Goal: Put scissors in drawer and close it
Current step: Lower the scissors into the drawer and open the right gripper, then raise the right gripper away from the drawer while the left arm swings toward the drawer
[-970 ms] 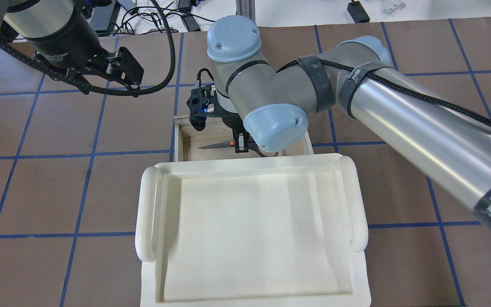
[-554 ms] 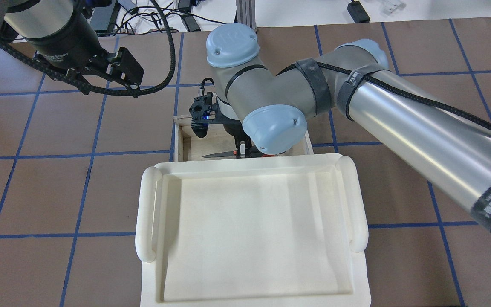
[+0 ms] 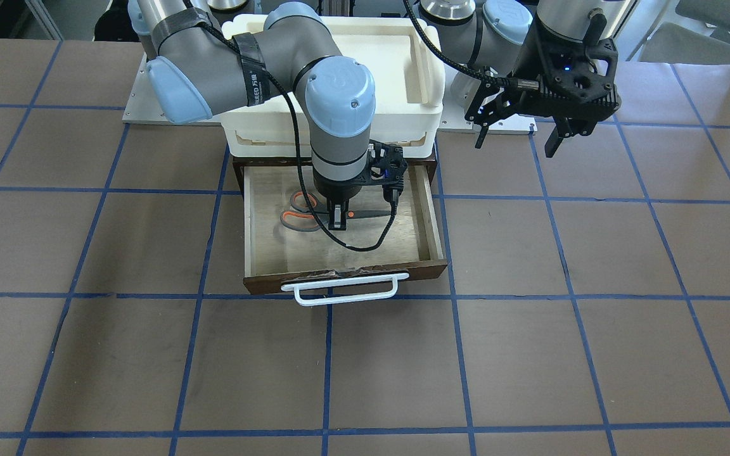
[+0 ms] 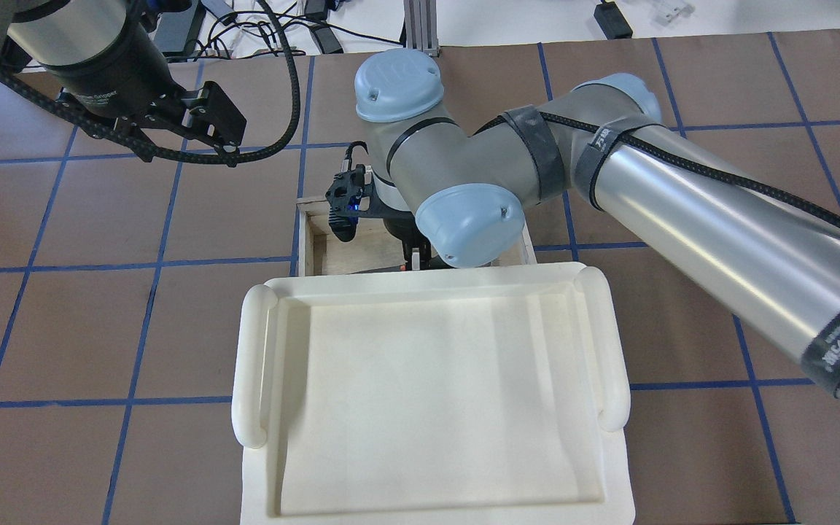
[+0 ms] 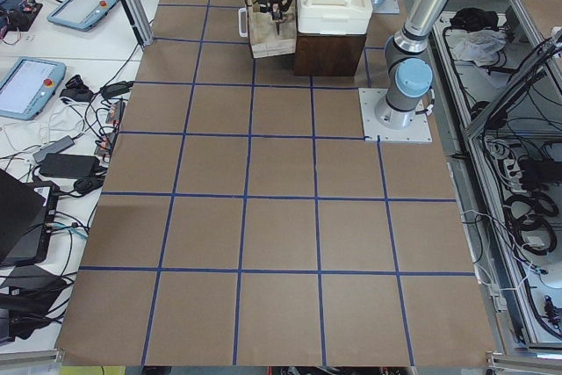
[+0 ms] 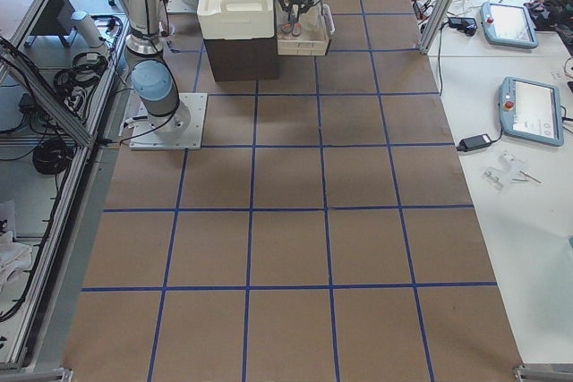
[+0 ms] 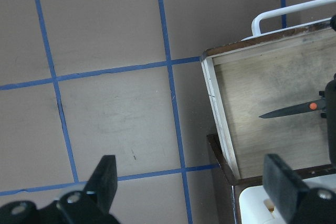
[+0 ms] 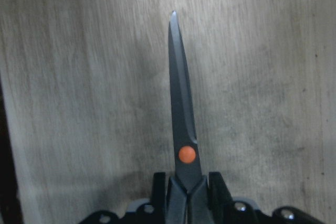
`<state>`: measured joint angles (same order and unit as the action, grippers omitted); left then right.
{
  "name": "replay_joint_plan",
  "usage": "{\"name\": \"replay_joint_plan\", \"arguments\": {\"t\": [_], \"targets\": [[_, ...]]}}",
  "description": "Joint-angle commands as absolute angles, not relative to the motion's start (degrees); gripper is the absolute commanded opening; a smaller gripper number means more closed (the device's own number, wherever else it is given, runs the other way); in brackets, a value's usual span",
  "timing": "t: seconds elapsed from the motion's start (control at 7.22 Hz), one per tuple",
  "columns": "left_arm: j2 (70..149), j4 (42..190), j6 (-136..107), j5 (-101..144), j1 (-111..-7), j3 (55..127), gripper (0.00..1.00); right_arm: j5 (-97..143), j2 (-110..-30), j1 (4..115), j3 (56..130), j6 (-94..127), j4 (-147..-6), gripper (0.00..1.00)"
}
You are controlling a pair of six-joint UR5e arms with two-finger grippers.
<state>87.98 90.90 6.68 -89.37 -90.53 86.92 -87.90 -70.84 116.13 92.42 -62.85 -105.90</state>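
The scissors (image 3: 301, 213), with grey handles lined in orange-red, are inside the open drawer (image 3: 431, 215), low over its pale floor. My right gripper (image 3: 338, 219) points straight down and is shut on them just behind the orange pivot dot (image 8: 187, 154). The blade (image 8: 178, 77) points away from the handles, and the fingers (image 8: 159, 182) press on both sides. In the overhead view the gripper (image 4: 415, 257) is mostly hidden under the wrist. My left gripper (image 3: 517, 138) is open and empty, hovering over the table beside the drawer. It also shows in the left wrist view (image 7: 194, 182).
The drawer's white bar handle (image 3: 339, 291) sticks out from its chipped front. A white plastic tray (image 4: 427, 394) sits on the dark cabinet above the drawer. The right arm's black cable (image 3: 352, 244) loops down into the drawer. The brown table has blue grid lines.
My right arm has carried the scissors further back in the drawer, toward the cabinet. In the overhead view they are now almost hidden behind the tray's edge. The left arm has not moved.
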Motion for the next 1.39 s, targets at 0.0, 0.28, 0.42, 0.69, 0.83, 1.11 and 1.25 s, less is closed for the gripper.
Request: {"name": "replay_joint_plan", "arguments": {"t": [0.0,0.28,0.42,0.69,0.83,1.11,1.25], "targets": [[87.98,90.97,6.68,-89.3,-90.53,86.92,1.0,-87.89,-70.75,116.1,93.6,-62.58,-106.61,0.25],[87.98,90.88,6.68,-89.38,-90.61,86.92,1.0,-87.8,-70.84,116.19,93.6,-62.32,-106.44,1.0],[88.07,90.79,6.68,-89.65,-90.7,86.92,1.0,-87.54,-71.36,116.19,92.65,-62.14,-106.52,1.0],[88.59,90.53,6.94,-89.12,-91.05,86.92,1.0,-85.62,-73.9,114.54,87.65,-61.1,-105.91,1.0],[88.77,90.53,7.12,-89.03,-91.05,86.92,1.0,-84.82,-75.83,112.0,86.84,-60.82,-105.65,1.0],[89.73,89.04,3.11,-89.65,-91.32,87.36,1.0,-84.9,-82.31,103.14,86.66,-60.3,-99.27,1.0],[91.3,86.07,-2.14,-89.13,-91.32,87.36,1.0,-85.08,-86.7,97.96,86.83,-57.6,-98.27,1.0]]}}
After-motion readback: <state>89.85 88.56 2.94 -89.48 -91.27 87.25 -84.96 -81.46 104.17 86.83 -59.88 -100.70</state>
